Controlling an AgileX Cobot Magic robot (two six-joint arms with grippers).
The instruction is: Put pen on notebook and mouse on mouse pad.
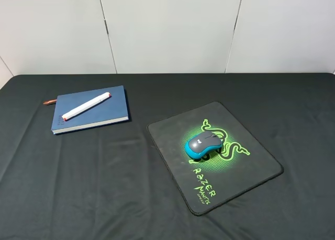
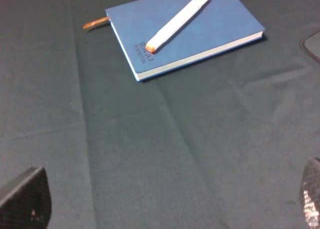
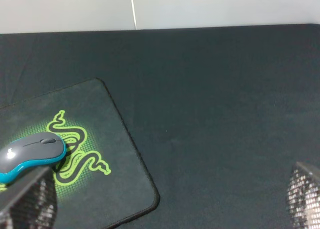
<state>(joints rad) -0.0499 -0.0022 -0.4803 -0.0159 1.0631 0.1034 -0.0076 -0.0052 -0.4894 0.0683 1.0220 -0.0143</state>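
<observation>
Both wrist views alone show the pincers: left pincer (image 2: 170,204) and right pincer (image 3: 165,201) gape wide, empty. The pen (image 1: 86,105) lies on the notebook (image 1: 112,101), the mouse (image 1: 203,145) on the mouse pad (image 1: 251,161).

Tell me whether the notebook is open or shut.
Shut: the notebook lies flat showing only its blue cover, the pen resting diagonally on top.

High front overview; wrists low, share cloth (image 1: 104,166)
</observation>
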